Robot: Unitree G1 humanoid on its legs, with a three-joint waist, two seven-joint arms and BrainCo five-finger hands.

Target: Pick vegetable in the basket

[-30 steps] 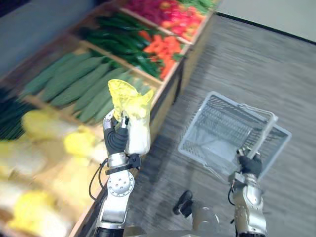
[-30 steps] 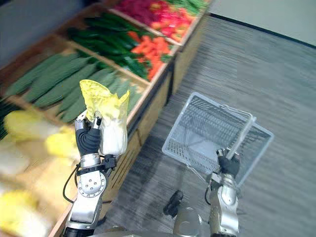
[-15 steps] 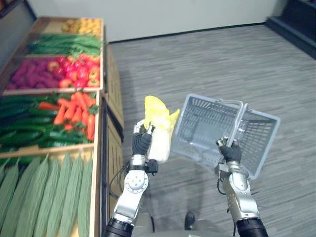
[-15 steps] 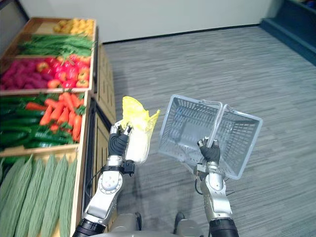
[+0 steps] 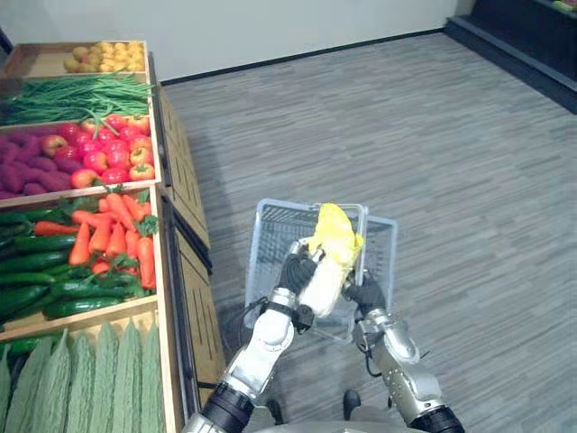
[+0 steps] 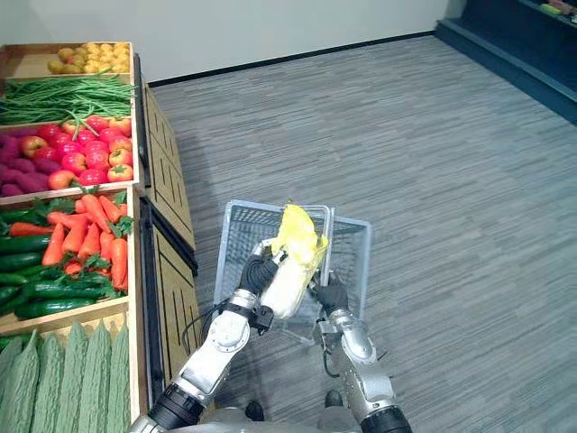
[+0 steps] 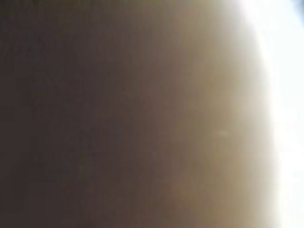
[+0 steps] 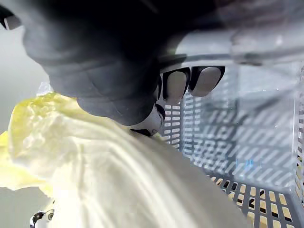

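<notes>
A yellow-white leafy cabbage is held upright over the pale grey plastic basket. My left hand is curled round the cabbage's white lower part. My right hand grips the basket's handle just right of the cabbage. In the right wrist view, grey-tipped fingers wrap the handle, the cabbage lies close beside them, and the basket's slotted side shows beyond. I cannot tell whether the cabbage touches the basket.
A wooden produce stand runs along the left, holding carrots, dark cucumbers, ridged green gourds, red fruit and green beans. Grey plank floor stretches to the right.
The camera has swung, shifting the whole scene. My left hand has carried the cabbage rightward from beside the basket to over it, close against my right hand.
</notes>
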